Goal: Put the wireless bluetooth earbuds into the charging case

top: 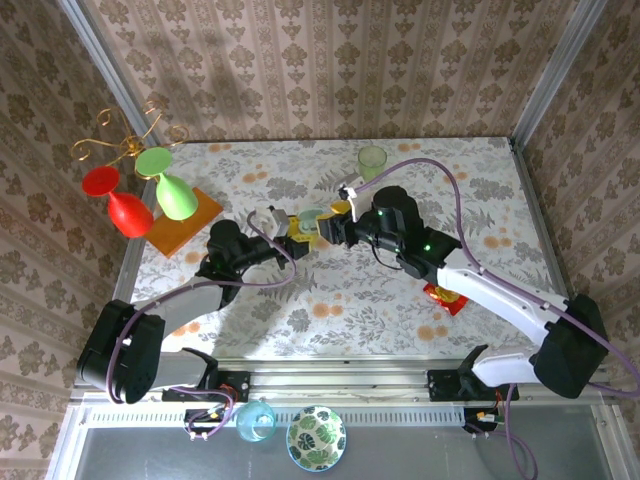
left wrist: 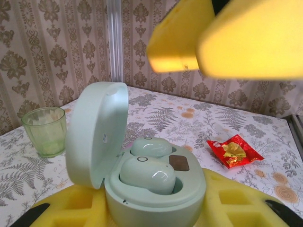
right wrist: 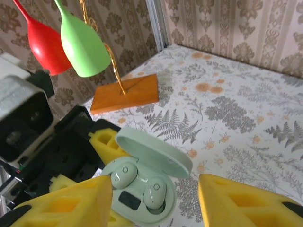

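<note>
Plastic, mint-green and pebble-shaped, the charging case (left wrist: 156, 196) stands lid-up, clamped in my left tool (top: 296, 231), both small mint earbuds (left wrist: 147, 174) seated inside. My right tool (right wrist: 155, 189) hangs open, empty, above. Inserting looks done.

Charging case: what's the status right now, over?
Left gripper shut on open charging case. Both earbuds seated inside. Right gripper open, hovering above. Red wrapper lies apart.
</note>
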`<state>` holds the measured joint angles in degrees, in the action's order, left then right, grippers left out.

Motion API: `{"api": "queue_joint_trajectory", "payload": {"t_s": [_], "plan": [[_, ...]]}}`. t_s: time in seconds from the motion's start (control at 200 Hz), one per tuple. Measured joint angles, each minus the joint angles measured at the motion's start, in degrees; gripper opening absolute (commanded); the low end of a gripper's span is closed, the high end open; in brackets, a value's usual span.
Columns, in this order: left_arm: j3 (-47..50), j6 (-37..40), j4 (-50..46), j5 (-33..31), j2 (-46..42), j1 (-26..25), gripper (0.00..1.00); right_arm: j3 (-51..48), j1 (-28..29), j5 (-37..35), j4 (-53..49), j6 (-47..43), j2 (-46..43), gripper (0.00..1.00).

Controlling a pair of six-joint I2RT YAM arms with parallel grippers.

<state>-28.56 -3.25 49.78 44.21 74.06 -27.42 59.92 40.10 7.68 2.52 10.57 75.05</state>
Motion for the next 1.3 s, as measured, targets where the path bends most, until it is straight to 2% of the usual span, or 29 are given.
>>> {"api": "queue_joint_trajectory", "payload": {"t_s": [0.33, 0.535, 0.785, 0.91, 1.05, 1.3], "plan": [[0.0, 3.74, 2.45, 2.75, 0.0, -1.55, 0.18, 14.25, -1.73, -1.44, -12.9, 4.9, 5.81, 0.56], [0.42, 4.0, 2.82, 2.1, 0.15, -1.55, 0.17, 14.49, -1.97, 0.48, -17.4, 5.33, 7.85, 0.57], [0.72, 3.28, 7.3, -0.59, 1.66, -1.55, 0.16, 10.21, -1.99, 2.47, -16.63, 6.51, 5.11, 0.6], [0.72, 3.26, 7.93, -1.29, 2.01, -1.55, 0.16, 5.42, -2.73, 4.17, -12.98, 9.66, 1.31, 0.69], [0.72, 2.82, 9.07, -2.05, 2.01, -1.55, 0.16, -0.28, -5.97, 8.81, -3.61, 19.06, -2.32, 0.77], [0.7, 0.22, 12.85, -3.37, 1.99, -1.55, 0.16, -8.44, -8.28, 18.14, 13.79, 40.02, -1.55, 0.79]]}}
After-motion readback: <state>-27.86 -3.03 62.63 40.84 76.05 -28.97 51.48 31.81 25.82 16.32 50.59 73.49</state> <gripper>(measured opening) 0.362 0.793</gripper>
